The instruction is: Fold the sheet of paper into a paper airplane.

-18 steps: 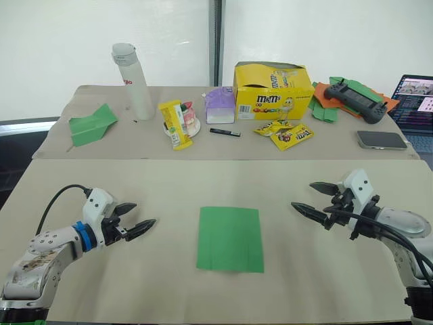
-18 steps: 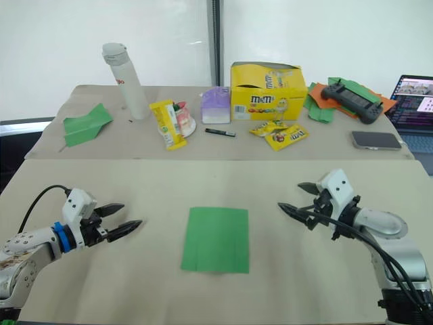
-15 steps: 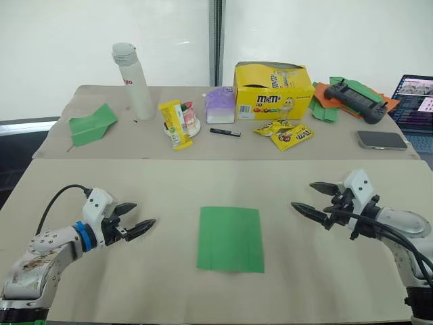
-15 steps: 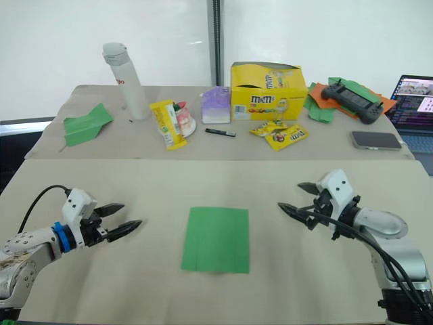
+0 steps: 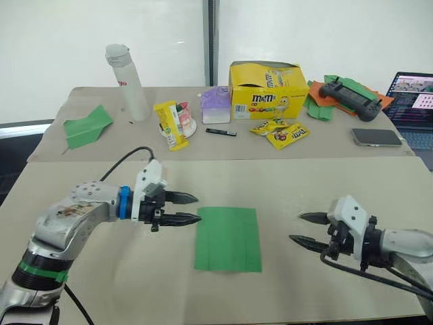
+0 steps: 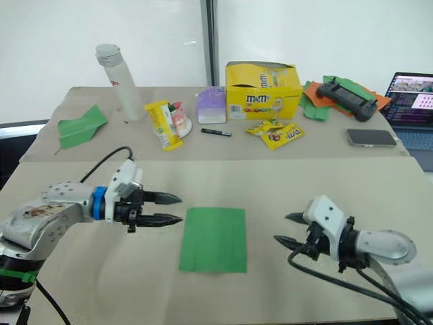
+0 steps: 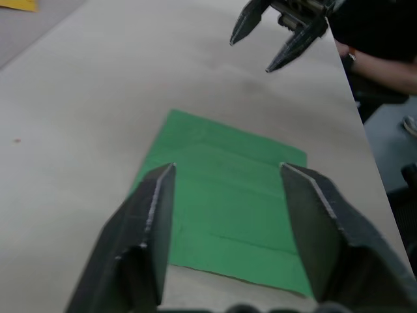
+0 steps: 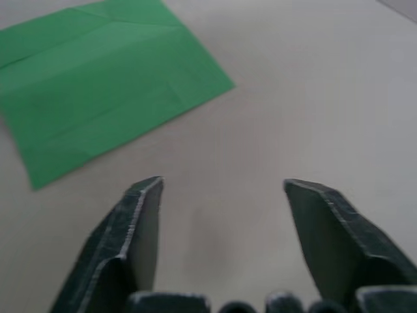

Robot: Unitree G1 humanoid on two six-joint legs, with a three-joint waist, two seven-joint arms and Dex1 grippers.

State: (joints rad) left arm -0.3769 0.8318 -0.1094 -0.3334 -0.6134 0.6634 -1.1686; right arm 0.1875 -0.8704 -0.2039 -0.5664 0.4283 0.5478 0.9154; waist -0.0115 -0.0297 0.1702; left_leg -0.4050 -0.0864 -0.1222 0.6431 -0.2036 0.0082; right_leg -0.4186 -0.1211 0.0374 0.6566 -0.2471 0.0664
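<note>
A test lab: paper-covered tables with a laptop, a gamepad and a candy box.

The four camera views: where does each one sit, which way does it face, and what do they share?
Left and right eye views: on the head, looking forward and down at the flat bright green sheet of paper; both arms show.
Left wrist view: along the open left end effector over the sheet, toward the right end effector.
Right wrist view: along the open right end effector, the sheet beyond.
All share the sheet.

Grey metal arms, white wrist blocks, black cables, 2 black-fingered tools.
</note>
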